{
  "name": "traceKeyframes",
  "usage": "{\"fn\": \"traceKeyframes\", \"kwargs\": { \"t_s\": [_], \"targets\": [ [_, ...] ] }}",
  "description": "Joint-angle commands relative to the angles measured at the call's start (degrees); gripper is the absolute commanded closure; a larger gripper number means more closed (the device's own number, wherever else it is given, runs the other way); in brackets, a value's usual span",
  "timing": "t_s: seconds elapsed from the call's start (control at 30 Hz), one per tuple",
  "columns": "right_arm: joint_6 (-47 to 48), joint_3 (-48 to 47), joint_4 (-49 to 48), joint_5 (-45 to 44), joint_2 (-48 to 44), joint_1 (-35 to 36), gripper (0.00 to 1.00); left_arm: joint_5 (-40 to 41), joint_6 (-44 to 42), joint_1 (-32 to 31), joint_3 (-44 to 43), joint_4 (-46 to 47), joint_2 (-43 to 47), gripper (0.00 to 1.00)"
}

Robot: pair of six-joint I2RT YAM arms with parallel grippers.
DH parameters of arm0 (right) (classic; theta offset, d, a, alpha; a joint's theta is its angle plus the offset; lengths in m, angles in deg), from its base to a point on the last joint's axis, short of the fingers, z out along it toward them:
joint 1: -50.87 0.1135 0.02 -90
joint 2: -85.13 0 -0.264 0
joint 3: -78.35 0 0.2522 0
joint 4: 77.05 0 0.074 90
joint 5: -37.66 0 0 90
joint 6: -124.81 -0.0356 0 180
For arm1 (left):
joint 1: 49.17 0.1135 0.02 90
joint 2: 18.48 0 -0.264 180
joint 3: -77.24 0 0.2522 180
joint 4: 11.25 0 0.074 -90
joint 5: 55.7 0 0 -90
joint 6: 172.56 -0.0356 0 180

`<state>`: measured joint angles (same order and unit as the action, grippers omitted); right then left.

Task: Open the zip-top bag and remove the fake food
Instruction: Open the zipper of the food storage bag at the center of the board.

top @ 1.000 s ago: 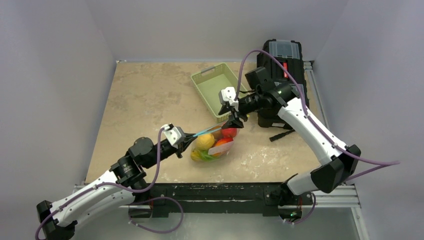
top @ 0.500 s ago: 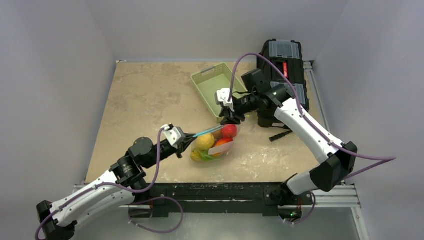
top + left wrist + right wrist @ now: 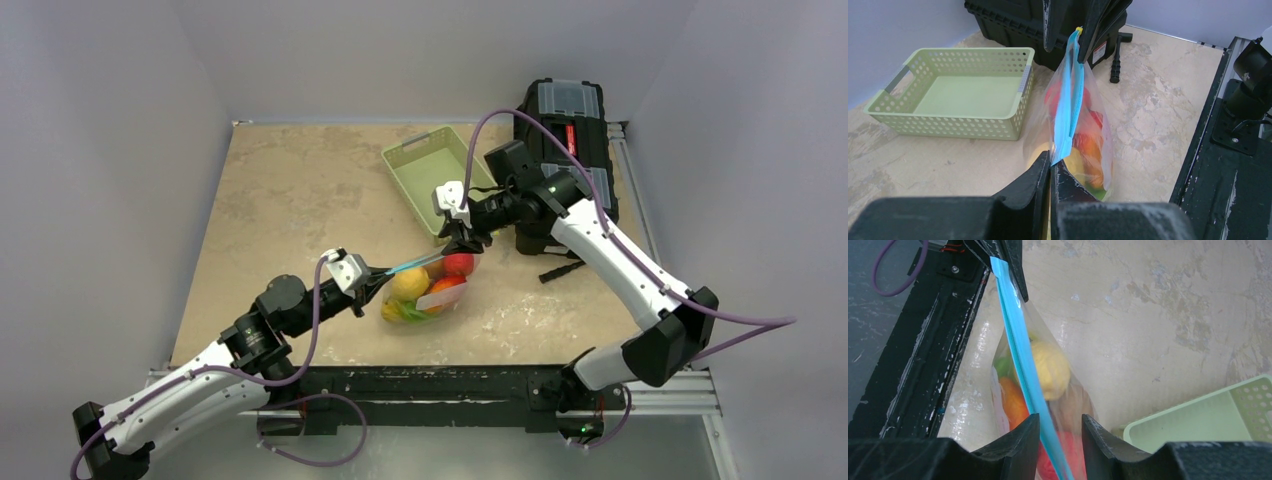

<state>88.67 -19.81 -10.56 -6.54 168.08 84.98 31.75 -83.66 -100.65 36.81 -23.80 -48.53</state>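
The zip-top bag rests on the table just before the green basket, its teal zip strip stretched between the arms. The left gripper is clamped on one end; the right gripper straddles the other end, jaws slightly apart — a pinch cannot be confirmed. The film looks thin and slippery, the fake food light — the stiffer strip seems the best hold.

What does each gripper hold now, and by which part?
Left gripper: the zip-top bag, pinched at one end of its blue zip strip. Right gripper straddles the other end; grip unclear.
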Motion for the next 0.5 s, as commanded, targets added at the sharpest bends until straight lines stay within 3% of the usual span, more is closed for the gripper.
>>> {"fn": "traceKeyframes", "kwargs": {
  "t_s": [0.0,0.47],
  "targets": [
    [1.4,-1.6,0.9,2.4,-2.3,0.2,0.65,-0.6,0.6,0.2,-1.4,2.7,0.6,1.0],
    [0.4,-1.7,-0.4,0.4,-1.1,0.2,0.64,-0.8,0.6,0.2,-1.4,2.5,0.7,1.0]
  ]
}}
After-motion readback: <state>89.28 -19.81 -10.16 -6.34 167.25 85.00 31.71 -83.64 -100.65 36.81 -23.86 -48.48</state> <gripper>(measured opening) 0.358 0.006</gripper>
